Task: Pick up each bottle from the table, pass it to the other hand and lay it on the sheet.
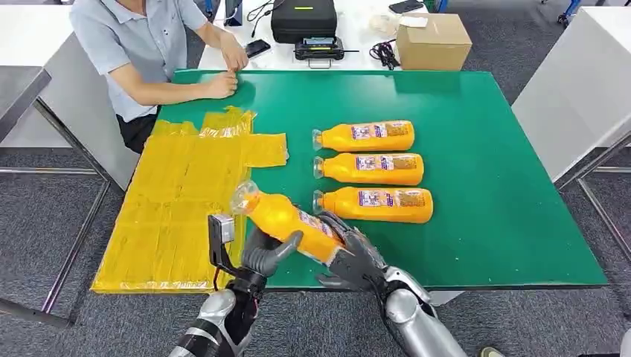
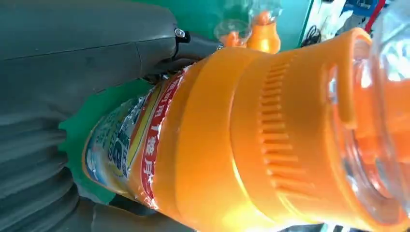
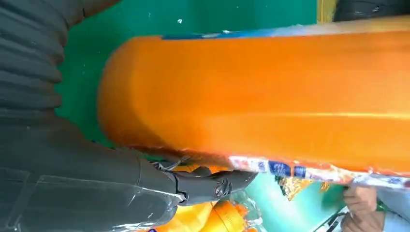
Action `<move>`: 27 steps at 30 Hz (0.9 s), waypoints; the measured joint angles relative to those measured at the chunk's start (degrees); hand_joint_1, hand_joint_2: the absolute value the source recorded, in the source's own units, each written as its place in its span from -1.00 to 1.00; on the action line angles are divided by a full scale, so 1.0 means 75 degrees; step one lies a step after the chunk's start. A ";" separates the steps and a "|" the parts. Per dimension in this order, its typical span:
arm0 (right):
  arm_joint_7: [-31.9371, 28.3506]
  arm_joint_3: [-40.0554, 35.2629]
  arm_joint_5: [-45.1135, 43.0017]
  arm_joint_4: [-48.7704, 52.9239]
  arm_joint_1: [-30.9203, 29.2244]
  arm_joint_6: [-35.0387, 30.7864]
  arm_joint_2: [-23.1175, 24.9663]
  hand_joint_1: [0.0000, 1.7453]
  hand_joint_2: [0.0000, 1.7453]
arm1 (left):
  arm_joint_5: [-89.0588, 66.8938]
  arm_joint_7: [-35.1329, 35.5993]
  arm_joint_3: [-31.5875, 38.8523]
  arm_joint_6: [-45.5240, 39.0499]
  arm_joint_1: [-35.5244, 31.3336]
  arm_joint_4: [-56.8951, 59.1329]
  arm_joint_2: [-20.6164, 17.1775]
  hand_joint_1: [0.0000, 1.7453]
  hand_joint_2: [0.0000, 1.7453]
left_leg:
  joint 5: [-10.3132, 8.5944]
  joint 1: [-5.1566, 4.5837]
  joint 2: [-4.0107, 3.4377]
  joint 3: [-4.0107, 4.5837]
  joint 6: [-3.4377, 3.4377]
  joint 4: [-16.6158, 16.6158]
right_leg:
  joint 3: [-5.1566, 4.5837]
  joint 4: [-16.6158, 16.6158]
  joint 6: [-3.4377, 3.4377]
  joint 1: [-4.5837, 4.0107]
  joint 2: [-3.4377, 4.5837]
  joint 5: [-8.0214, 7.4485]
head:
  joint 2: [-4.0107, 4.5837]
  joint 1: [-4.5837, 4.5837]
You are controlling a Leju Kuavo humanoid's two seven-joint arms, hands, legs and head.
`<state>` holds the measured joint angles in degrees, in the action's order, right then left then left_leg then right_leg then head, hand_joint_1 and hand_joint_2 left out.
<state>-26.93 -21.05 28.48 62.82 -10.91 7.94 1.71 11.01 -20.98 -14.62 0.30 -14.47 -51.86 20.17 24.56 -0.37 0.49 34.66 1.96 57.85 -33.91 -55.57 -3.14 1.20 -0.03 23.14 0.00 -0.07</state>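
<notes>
Counting from the left of the head view: one yellow sheet (image 1: 182,212), spread flat over the left part of the green table (image 1: 506,223) and overhanging its near-left edge, with nothing lying on it. One person (image 1: 141,52) sits at the upper left, both hands resting on the table's far-left corner, beyond the sheet.

Bottles total four — all orange, with clear necks and printed labels. One, the held bottle (image 1: 286,221), is raised above the table's near edge at lower centre, tilted, its neck pointing up-left over the sheet's right border and its base down-right. Three more form the row of bottles (image 1: 370,169) at mid-frame, lying on their sides on the bare green surface, parallel, one behind another, necks to the left, near but not touching the sheet.

Both hands are on the held bottle. The left hand (image 1: 266,253) cups its middle from below with thumb and fingers wrapped around the body; the left wrist view confirms the fingers (image 2: 193,46) pressed against the label. The right hand (image 1: 356,260) is at the base end, its fingers open at the bottle's lower body — the right wrist view shows a finger (image 3: 212,186) lying along the underside.

Beyond the far edge, on a white table: one black case (image 1: 303,18), one cardboard box (image 1: 433,41).
</notes>
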 measured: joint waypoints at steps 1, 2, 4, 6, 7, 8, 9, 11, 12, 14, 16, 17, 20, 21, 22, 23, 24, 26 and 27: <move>0.0023 0.0035 0.0024 0.0003 0.0047 -0.0030 0.0003 -1.00 1.00 | -0.0377 0.0053 0.0015 -0.0230 0.0035 -0.0106 0.0000 1.00 1.00 | 0.0000 0.0000 0.0005 0.0001 0.0000 0.0000 | 0.0000 0.0000 0.0000 0.0000 -0.0003 0.0000 | 0.0000 -0.0003; 0.0064 0.0081 0.0053 0.0014 0.0113 -0.0067 0.0006 -1.00 1.00 | -0.0864 0.0108 0.0032 -0.0478 0.0071 -0.0227 -0.0003 1.00 1.00 | 0.0000 0.0000 0.0009 0.0001 0.0000 0.0000 | 0.0000 0.0000 0.0000 0.0000 -0.0005 0.0000 | 0.0000 0.0000; 0.0157 0.0233 0.0195 0.0238 0.0385 -0.0160 0.0006 -1.00 1.00 | -0.2465 0.0253 0.0064 -0.1101 0.0237 -0.0742 -0.0012 1.00 1.00 | 0.0000 0.0000 0.0009 0.0004 0.0000 0.0000 | 0.0000 -0.0001 0.0000 0.0000 -0.0005 0.0001 | 0.0000 0.0000; 0.0233 0.0438 0.0339 0.0543 0.0729 -0.0219 0.0017 -1.00 1.00 | -0.4379 0.0330 0.0076 -0.1687 0.0455 -0.1477 -0.0053 1.00 1.00 | 0.0001 0.0000 0.0007 0.0011 0.0000 0.0000 | -0.0005 -0.0001 0.0000 0.0000 -0.0004 0.0001 | 0.0000 0.0003; 0.0248 0.0548 0.0414 0.0691 0.0889 -0.0236 0.0038 -1.00 1.00 | -0.5545 0.0420 0.0073 -0.2032 0.0568 -0.1891 -0.0070 1.00 1.00 | 0.0004 0.0000 0.0005 0.0015 -0.0001 0.0000 | -0.0010 -0.0001 0.0001 0.0000 -0.0003 0.0002 | 0.0000 -0.0003; 0.0265 0.0667 0.0478 0.0839 0.0997 -0.0242 0.0075 -1.00 1.00 | -0.6830 0.0585 0.0073 -0.2387 0.0652 -0.2338 -0.0090 1.00 1.00 | 0.0004 0.0000 0.0004 0.0020 -0.0001 0.0000 | -0.0014 -0.0001 0.0001 0.0000 -0.0002 0.0002 | 0.0000 0.0000; 0.0280 0.0764 0.0534 0.0956 0.1092 -0.0242 0.0117 -1.00 1.00 | -0.7793 0.0738 0.0073 -0.2587 0.0729 -0.2724 -0.0102 1.00 1.00 | 0.0004 0.0000 0.0003 0.0023 -0.0001 0.0000 | -0.0018 0.0000 0.0001 0.0000 -0.0002 0.0002 | 0.0000 0.0000; 0.0300 0.0907 0.0601 0.1149 0.1195 -0.0242 0.0198 -1.00 1.00 | -0.8945 0.1053 0.0073 -0.2765 0.0834 -0.3388 -0.0111 1.00 1.00 | 0.0004 0.0000 0.0004 0.0021 -0.0001 0.0000 | -0.0018 0.0000 0.0001 0.0000 -0.0003 0.0002 | 0.0000 -0.0003; 0.0315 0.0959 0.0621 0.1218 0.1214 -0.0242 0.0233 -1.00 1.00 | -0.9452 0.1266 0.0079 -0.2876 0.0860 -0.3653 -0.0114 1.00 1.00 | 0.0003 0.0001 0.0004 0.0021 -0.0001 0.0000 | -0.0018 0.0000 0.0001 0.0000 -0.0002 0.0002 | 0.0000 0.0000; 0.0315 0.1046 0.0674 0.1317 0.1225 -0.0242 0.0294 -1.00 1.00 | -1.0467 0.1560 0.0105 -0.3109 0.0876 -0.4052 -0.0128 1.00 1.00 | 0.0001 0.0001 0.0004 0.0018 -0.0001 0.0000 | -0.0016 0.0000 0.0002 -0.0001 -0.0003 0.0002 | 0.0000 0.0000; 0.0312 0.1093 0.0706 0.1387 0.1227 -0.0239 0.0344 -1.00 1.00 | -1.1109 0.1696 0.0128 -0.3263 0.0880 -0.4377 -0.0128 1.00 1.00 | -0.0001 0.0001 0.0005 0.0014 0.0000 0.0000 | -0.0011 0.0000 0.0001 0.0000 -0.0003 0.0001 | 0.0000 -0.0003; 0.0312 0.1102 0.0705 0.1410 0.1226 -0.0239 0.0355 -1.00 1.00 | -1.1156 0.1720 0.0137 -0.3274 0.0887 -0.4471 -0.0128 1.00 1.00 | -0.0001 0.0001 0.0005 0.0013 0.0000 0.0000 | -0.0010 -0.0001 0.0001 0.0000 -0.0003 0.0001 | 0.0000 0.0000; 0.0312 0.1139 0.0705 0.1448 0.1225 -0.0239 0.0391 -1.00 1.00 | -1.1231 0.1749 0.0172 -0.3307 0.0916 -0.4701 -0.0128 1.00 1.00 | -0.0001 0.0001 0.0005 0.0012 0.0000 0.0000 | -0.0010 0.0000 0.0001 0.0000 -0.0003 0.0001 | 0.0000 -0.0003; 0.0312 0.1145 0.0705 0.1460 0.1227 -0.0239 0.0396 -1.00 1.00 | -1.1275 0.1763 0.0181 -0.3321 0.0923 -0.4748 -0.0128 1.00 1.00 | -0.0001 0.0000 0.0005 0.0013 0.0000 0.0000 | -0.0010 0.0000 0.0000 0.0000 -0.0003 0.0001 | 0.0000 0.0000; 0.0303 0.1151 0.0705 0.1466 0.1228 -0.0239 0.0402 -1.00 1.00 | -1.1298 0.1772 0.0190 -0.3330 0.0929 -0.4789 -0.0128 1.00 1.00 | -0.0001 0.0000 0.0005 0.0013 0.0000 0.0000 | -0.0010 0.0000 0.0000 0.0001 -0.0003 0.0001 | 0.0000 -0.0003; 0.0286 0.1157 0.0703 0.1478 0.1231 -0.0239 0.0411 -1.00 1.00 | -1.1336 0.1775 0.0201 -0.3339 0.0930 -0.4853 -0.0128 1.00 1.00 | -0.0001 0.0000 0.0005 0.0013 0.0000 0.0000 | -0.0011 0.0000 0.0000 0.0001 -0.0003 0.0001 | 0.0000 0.0000; 0.0274 0.1175 0.0694 0.1495 0.1241 -0.0239 0.0417 -1.00 1.00 | -1.1418 0.1784 0.0201 -0.3368 0.0929 -0.4906 -0.0128 1.00 1.00 | -0.0001 0.0000 0.0005 0.0014 0.0000 0.0000 | -0.0011 0.0000 0.0000 0.0001 -0.0003 0.0001 | 0.0000 0.0000; 0.0248 0.1207 0.0676 0.1512 0.1247 -0.0233 0.0420 -1.00 1.00 | -1.1920 0.1974 0.0201 -0.3376 0.0910 -0.4996 -0.0128 1.00 1.00 | -0.0001 0.0000 0.0005 0.0013 0.0000 0.0000 | -0.0012 0.0000 0.0001 0.0000 -0.0003 0.0001 | 0.0000 -0.0003; 0.0227 0.1215 0.0656 0.1512 0.1248 -0.0222 0.0420 -1.00 1.00 | -1.2387 0.2222 0.0201 -0.3274 0.0887 -0.5010 -0.0137 1.00 1.00 | 0.0000 0.0000 0.0005 0.0014 0.0000 0.0000 | -0.0012 0.0000 0.0001 0.0001 -0.0003 0.0001 | 0.0000 0.0000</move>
<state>-25.22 -11.93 33.40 74.16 -1.55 6.27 4.85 -81.89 -4.32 -13.11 -24.26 -7.81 -89.44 19.15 24.56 -0.37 0.53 34.76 1.96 57.85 -33.99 -55.57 -3.14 1.20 -0.05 23.15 0.00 -0.07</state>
